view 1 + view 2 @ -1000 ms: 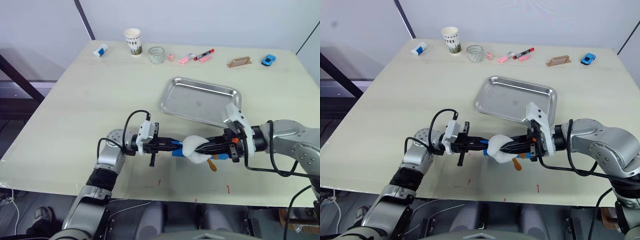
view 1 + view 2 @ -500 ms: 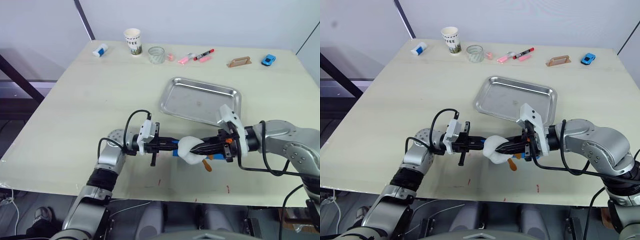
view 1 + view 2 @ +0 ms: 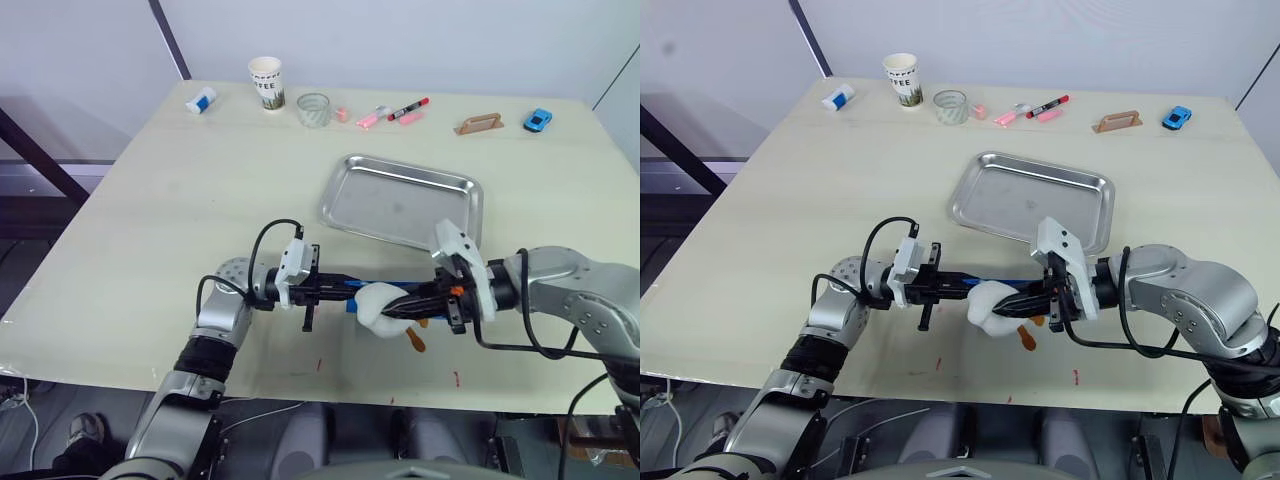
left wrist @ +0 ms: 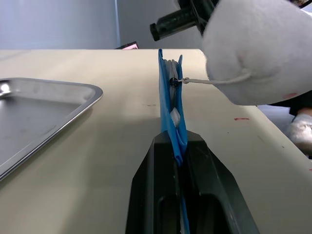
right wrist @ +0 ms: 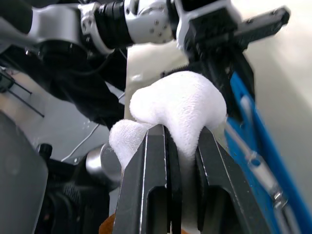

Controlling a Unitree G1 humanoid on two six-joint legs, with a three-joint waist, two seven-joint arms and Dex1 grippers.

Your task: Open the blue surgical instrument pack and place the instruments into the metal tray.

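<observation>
The pack (image 4: 171, 105) stands on edge near the table's (image 3: 180, 200) front, just before the tray (image 3: 400, 200). The left gripper (image 3: 335, 287) pinches its left end; the right gripper (image 3: 408, 305), closed on a white plush toy corded to the pack, faces it. The pack's long axis runs between them, so opening means drawing the zipper along it.

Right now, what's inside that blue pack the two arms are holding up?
The blue surgical instrument pack is held on edge, barely parted. In the gap are white lining and a small metal piece with a thin cord. Any instruments are hidden by its sides and the white plush toy in the right fingers.
</observation>
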